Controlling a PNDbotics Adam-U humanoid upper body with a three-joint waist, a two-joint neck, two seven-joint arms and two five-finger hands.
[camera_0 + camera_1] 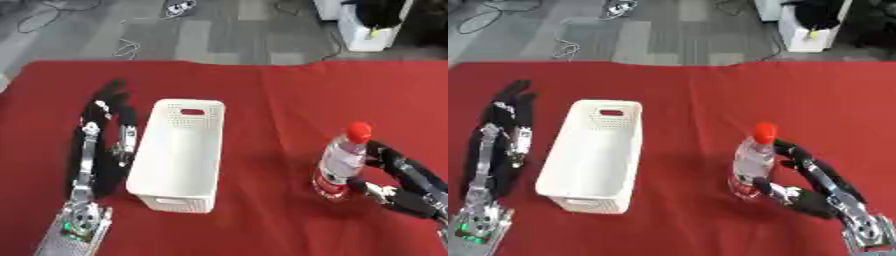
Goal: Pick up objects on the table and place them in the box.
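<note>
A clear plastic bottle [342, 164] with a red cap and red label stands upright on the red tablecloth, right of centre. My right hand [811, 187] comes in from the lower right, its fingers and thumb open at the bottle's body. A white perforated box [179, 152] stands left of centre with nothing visible inside. My left hand [109, 127] is held raised beside the box's left wall, fingers straight and pointing away from me, holding nothing.
The red tablecloth [280, 100] covers the whole table. Beyond its far edge lies grey floor with cables [131, 47] and a white cabinet [372, 25] at the upper right.
</note>
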